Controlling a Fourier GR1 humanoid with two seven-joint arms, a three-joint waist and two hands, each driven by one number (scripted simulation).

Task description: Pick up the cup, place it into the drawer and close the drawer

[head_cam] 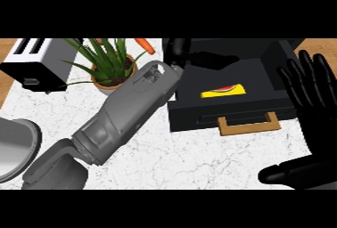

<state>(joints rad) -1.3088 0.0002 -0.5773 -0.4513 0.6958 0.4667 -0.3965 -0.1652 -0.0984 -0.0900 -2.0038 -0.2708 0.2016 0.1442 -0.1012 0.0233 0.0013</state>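
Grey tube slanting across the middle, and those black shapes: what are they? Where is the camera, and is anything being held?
The camera sits in the robot's head, looking steeply down at a marble counter. The grey tube is its left forearm. Its black left hand is over the back of an open black drawer; I cannot tell whether it holds anything. The right hand rests open at the right edge. A yellow packet lies in the drawer. Also on the counter are a toaster, a potted plant, a carrot and a grey vessel.
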